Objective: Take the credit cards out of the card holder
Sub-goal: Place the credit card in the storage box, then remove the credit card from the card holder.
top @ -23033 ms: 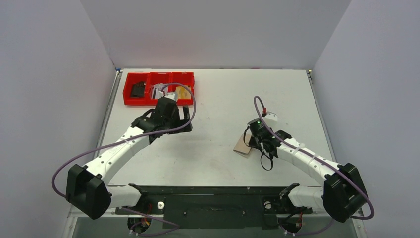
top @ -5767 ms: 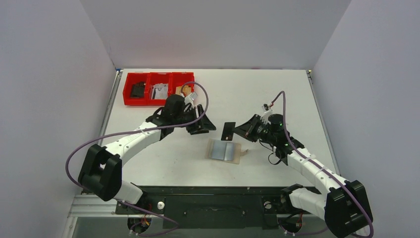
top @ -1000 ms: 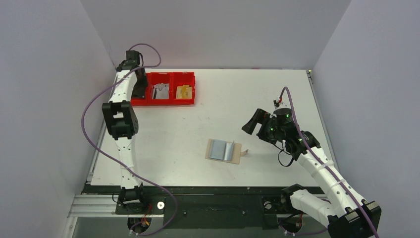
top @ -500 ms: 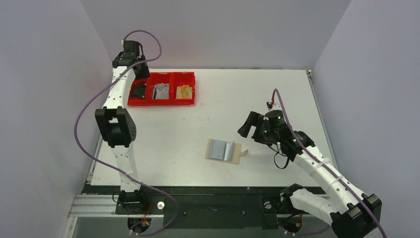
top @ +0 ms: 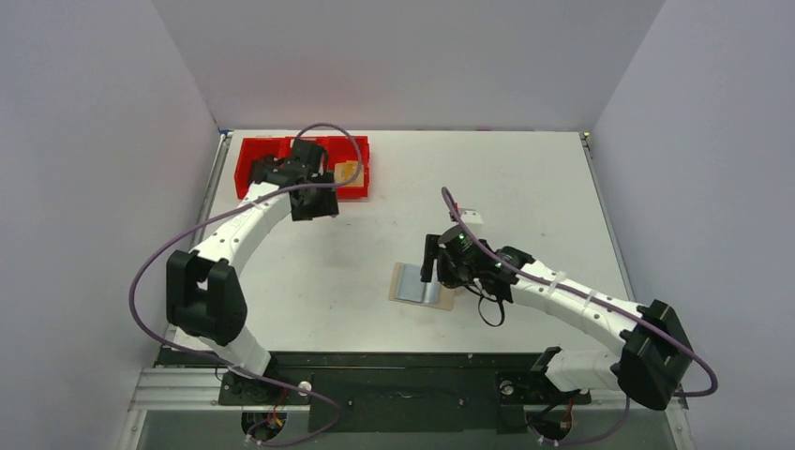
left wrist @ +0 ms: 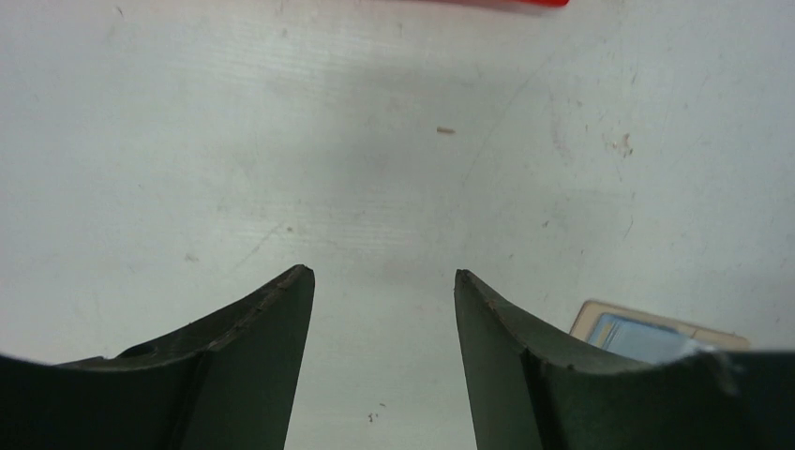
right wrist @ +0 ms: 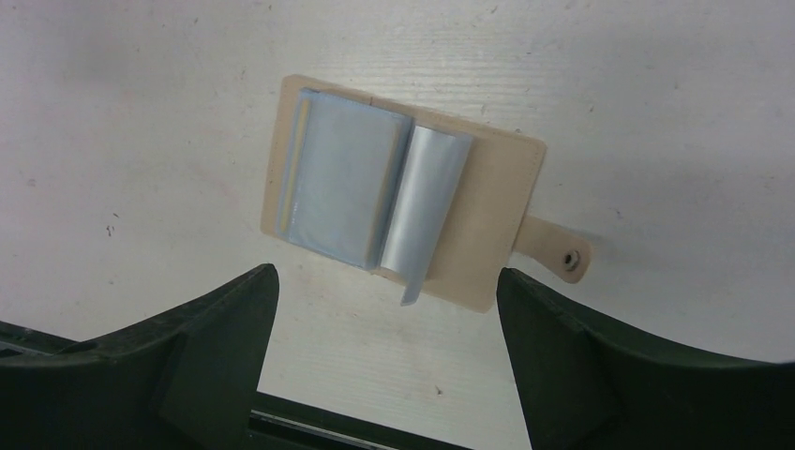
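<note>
red tray [top: 354, 190]: well left of the card holder [right wrist: 492, 206] and behind it; not our concern.
left gripper [left wrist: 380, 277]: left of the holder, well apart, over bare table [left wrist: 281, 141]; jaws parted, nothing held.
credit cards [right wrist: 342, 178]: blue-grey stack in the holder's left half; holder lies open and flat.
right gripper [right wrist: 384, 274]: directly above the holder, jaws spread wide, empty.
risk: nothing pins the holder, so we expect a pull on the stack to drag it along. Flat cards give little edge, so we may slip off or nip the holder itself.

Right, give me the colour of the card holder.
The card holder is tan; clearest in the right wrist view.
</note>
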Motion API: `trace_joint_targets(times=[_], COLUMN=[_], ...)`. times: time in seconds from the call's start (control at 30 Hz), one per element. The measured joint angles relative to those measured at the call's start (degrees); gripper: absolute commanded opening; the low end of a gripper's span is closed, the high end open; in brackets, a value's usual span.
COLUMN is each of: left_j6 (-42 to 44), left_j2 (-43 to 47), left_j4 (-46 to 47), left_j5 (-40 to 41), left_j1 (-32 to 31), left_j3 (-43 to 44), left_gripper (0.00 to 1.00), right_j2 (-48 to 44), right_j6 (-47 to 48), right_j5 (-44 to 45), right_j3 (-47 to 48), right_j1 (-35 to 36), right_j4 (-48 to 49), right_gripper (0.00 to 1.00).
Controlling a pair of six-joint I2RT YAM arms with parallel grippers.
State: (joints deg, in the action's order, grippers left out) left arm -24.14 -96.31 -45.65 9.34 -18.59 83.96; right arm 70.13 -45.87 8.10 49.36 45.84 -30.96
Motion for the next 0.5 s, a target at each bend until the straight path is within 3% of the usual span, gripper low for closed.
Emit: trace_joint_targets(times=[0.23,0.5], left_j6=[-3.8,-5.5], left_j2=[12.0,19.0], left_j4=[3.5,7.3], left_j5=[-5.7,-10.9], left_j1=[-1.2,-5.2], left_j3=[-15.7,-25.0], left_gripper=[0.55,0.55], right_j2=[10.1,19.2], right_j6=[-2.6,-5.8], right_j5=[4.7,7.8], right_j3=[3.9,7.6], right_j1=[8.0,10.6], right_j4=[2.1,3.7], right_gripper=[0.79,0.69])
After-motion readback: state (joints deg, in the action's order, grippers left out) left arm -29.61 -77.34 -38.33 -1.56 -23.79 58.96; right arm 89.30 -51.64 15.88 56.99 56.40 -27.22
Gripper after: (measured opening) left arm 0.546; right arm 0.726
